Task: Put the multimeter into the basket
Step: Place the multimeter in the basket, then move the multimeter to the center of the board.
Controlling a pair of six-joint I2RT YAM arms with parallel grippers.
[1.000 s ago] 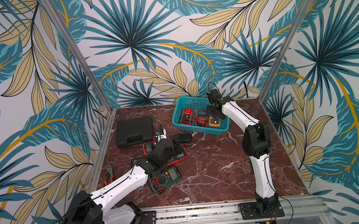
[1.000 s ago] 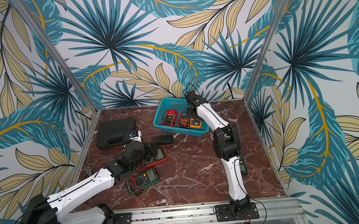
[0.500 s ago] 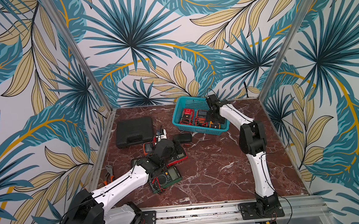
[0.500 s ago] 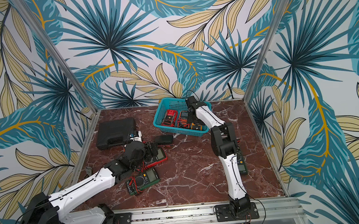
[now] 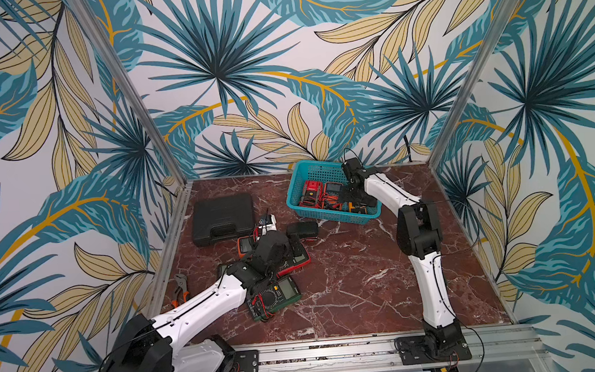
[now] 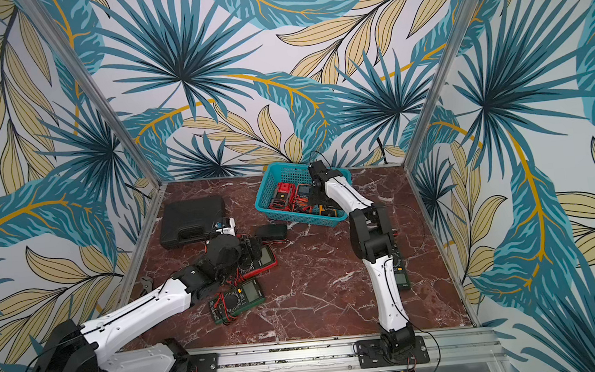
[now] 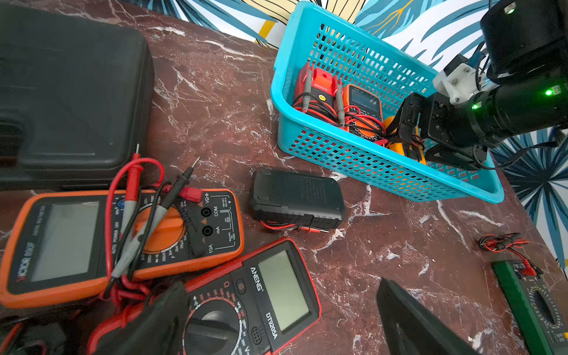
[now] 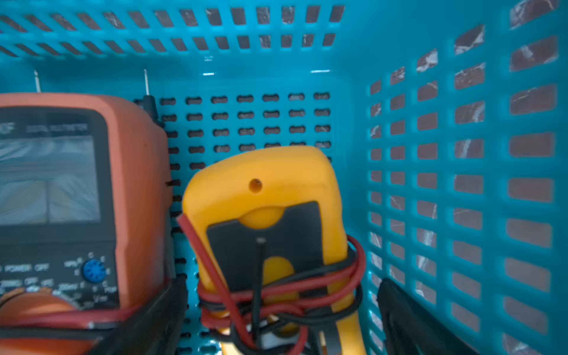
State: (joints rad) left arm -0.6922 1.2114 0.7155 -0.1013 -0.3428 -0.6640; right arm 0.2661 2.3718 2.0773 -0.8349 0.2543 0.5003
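At the left, the left gripper (image 7: 278, 285) hangs with jaws spread over the red multimeter (image 7: 289, 292), a stiff, slick-cased block probably light enough to pinch across its narrow sides, though its loose leads could snag. I count at least five of them on the table (image 5: 350, 280), one black case (image 5: 222, 218) and one basket (image 5: 331, 218). Far right, three lie inside it, the right gripper (image 8: 276, 292) spread astride the yellow multimeter (image 8: 264, 184), not gripping.

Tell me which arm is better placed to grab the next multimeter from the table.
Left. The left tool hovers open above the red multimeter on the table; the right tool is down in the basket, open around the yellow multimeter, far from the loose meters.
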